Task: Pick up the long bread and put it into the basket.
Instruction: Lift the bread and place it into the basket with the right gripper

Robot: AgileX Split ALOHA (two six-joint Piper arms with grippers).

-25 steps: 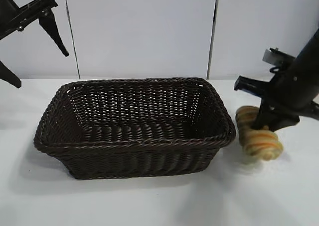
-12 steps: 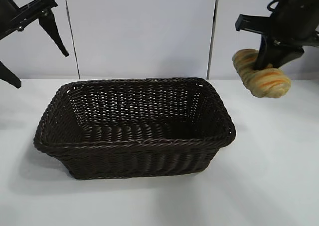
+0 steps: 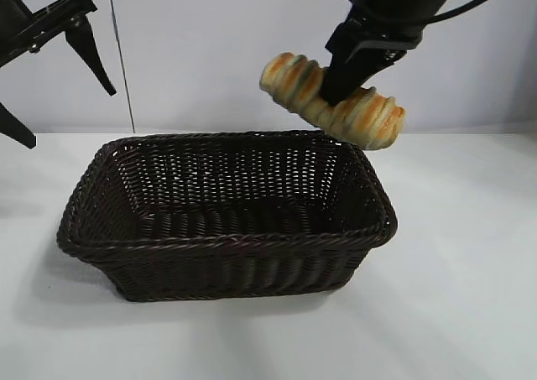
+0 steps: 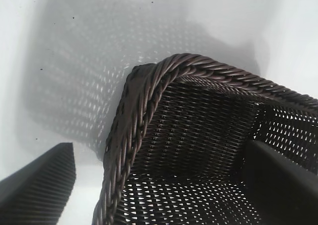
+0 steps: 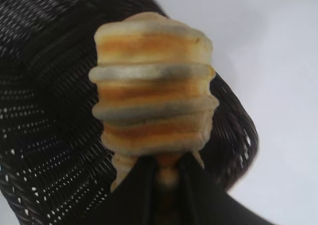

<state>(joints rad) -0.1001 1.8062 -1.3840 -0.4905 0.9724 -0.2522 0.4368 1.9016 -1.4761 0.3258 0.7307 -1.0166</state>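
Observation:
The long bread (image 3: pixel 369 117), a tan loaf with orange ridged stripes, hangs in the air above the far right corner of the basket (image 3: pixel 226 244). My right gripper (image 3: pixel 340 86) is shut on its middle, reaching down from the upper right. Seen from the right wrist, the long bread (image 5: pixel 154 96) stands out beyond the right gripper (image 5: pixel 166 173), with the basket (image 5: pixel 44 115) below. The left gripper (image 3: pixel 54 91) is parked open, high at the far left; from its wrist I see the basket's braided corner (image 4: pixel 144 96).
A white table (image 3: pixel 453 313) carries the basket, with bare surface to its right and front. A white panelled wall (image 3: pixel 235 44) stands close behind.
The right gripper has lifted the long bread from the table right of the basket, raised it high, then carried it left over the basket's far right corner. The left arm has not moved.

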